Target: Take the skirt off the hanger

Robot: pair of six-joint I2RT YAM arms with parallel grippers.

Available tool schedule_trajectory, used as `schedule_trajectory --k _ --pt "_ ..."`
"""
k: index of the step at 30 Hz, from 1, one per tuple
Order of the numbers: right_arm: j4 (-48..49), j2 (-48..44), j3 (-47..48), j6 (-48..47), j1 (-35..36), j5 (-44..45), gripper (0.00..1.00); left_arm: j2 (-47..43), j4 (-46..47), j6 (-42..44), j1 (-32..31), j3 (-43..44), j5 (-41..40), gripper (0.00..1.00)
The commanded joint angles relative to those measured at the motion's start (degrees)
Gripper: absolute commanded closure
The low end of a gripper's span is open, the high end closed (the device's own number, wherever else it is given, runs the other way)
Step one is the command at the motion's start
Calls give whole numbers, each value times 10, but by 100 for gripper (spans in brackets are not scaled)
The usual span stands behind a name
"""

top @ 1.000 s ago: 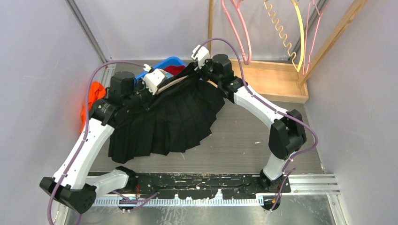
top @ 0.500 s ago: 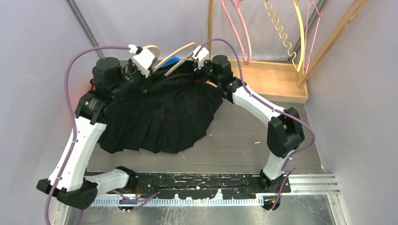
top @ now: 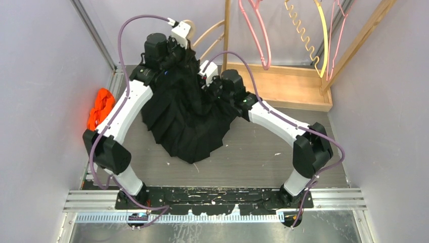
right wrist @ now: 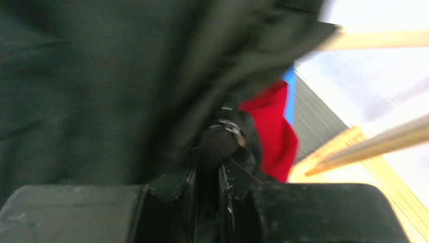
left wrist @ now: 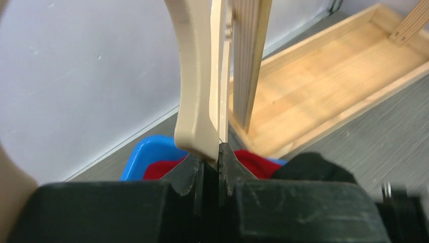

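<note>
Since a second ago the left arm has swung up and toward the back, and the skirt [top: 187,121] has gone up with it. The skirt now hangs as a dark cone. Its top is in the air at the hanger [left wrist: 195,76] and its hem rests on the surface [top: 263,152]. The left hand [left wrist: 211,161] is closed tight on the beige hanger. The right hand [right wrist: 207,169] is almost closed and pinches black cloth near the top of the skirt. I judge the task about halfway: both grips are made, but the skirt is not yet off the hanger, so the pulling off is still to do.
</note>
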Motion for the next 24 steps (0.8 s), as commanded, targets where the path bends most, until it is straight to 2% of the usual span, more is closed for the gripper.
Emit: schedule_trajectory --k 1,5,8,12,16,19,20,24 --pt "33 -46 -22 16 38 -17 78 9 149 -79 3 104 28 100" --pt "36 -47 -46 7 45 -11 77 17 153 -100 3 172 30 100" --pt "44 -45 -59 5 45 -8 77 -2 174 -141 3 178 45 100" --pt "47 -40 -57 -7 45 -4 77 -66 204 -162 3 112 49 100" --pt "38 -23 -22 -23 44 9 75 -131 182 -78 4 38 17 100" --pt "26 -8 8 -36 44 13 73 -184 165 -49 4 -40 17 100" --pt "21 -5 14 -43 44 14 70 -205 161 -45 4 -76 16 100" --pt "20 -9 20 -59 44 55 43 -307 114 17 4 -200 -12 100"
